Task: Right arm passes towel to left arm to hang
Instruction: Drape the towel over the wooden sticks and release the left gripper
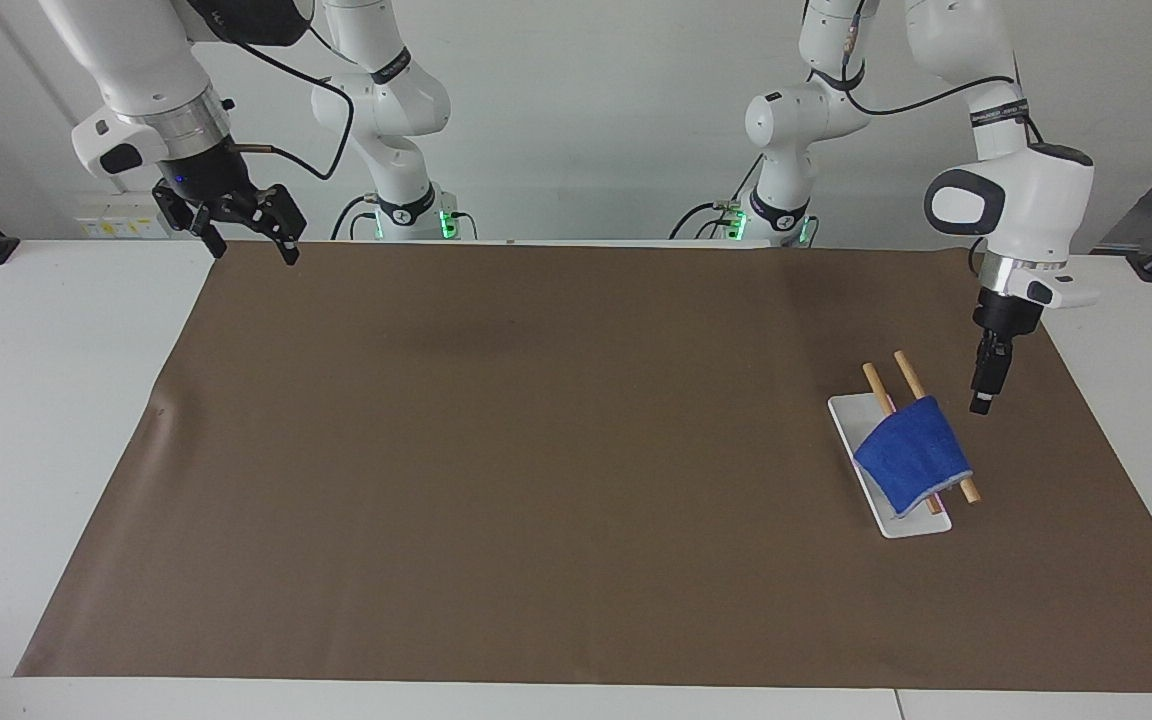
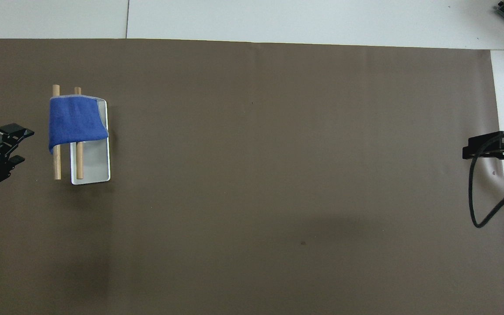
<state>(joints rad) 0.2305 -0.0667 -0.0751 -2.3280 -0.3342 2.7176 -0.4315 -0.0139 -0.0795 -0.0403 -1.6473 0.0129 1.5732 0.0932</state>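
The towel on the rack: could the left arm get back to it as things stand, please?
Probably yes. The left gripper hangs just beside the towel, which lies draped over both rods, with nothing between them.

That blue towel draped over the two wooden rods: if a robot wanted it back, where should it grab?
Probably the small royal-blue cloth towel's drooping edge outside the two wooden rods, coming from the left arm's end: it hangs free there, while the top lies flat on them.

Both arms are glossy white jointed tubes with dark bands at the joints, silver wrist rings and black jaws. The right arm [image 1: 151,75] carries a thick loose black cable and a small blue-violet wrist light; the left arm [image 1: 1011,190] has a thin dark cable. Green lights glow at both bases.
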